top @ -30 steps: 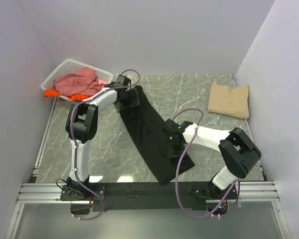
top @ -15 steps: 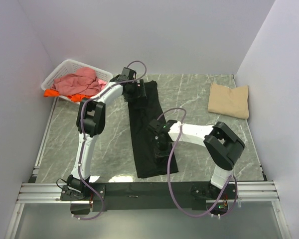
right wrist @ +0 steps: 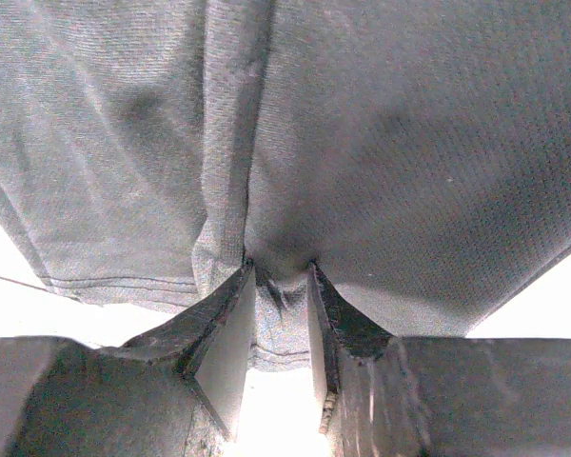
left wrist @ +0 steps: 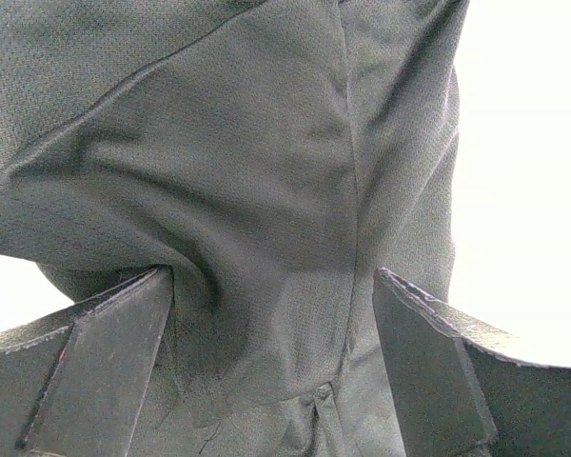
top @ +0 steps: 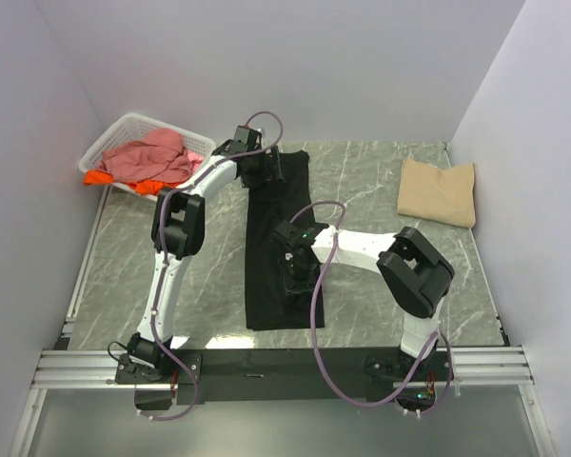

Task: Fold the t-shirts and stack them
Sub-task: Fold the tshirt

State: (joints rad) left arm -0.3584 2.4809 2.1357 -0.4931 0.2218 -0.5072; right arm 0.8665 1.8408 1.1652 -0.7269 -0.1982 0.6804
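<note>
Right wrist — right fingers (right wrist: 219, 333) pinch the black t-shirt (right wrist: 381, 143); left fingers (left wrist: 105, 371) splayed around it.

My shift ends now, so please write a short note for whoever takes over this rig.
Left gripper: open, fingers astride the far end of the black t-shirt.
Right gripper: shut on a pinch of that shirt, close to its near end.
Tan t-shirt: folded, far right of the table. Pink shirt and orange shirt: crumpled in the white basket.
Done: tan one folded; black one lies in a long narrow strip.
Left: finish folding the black one, stack it, then the basket's two.
</note>
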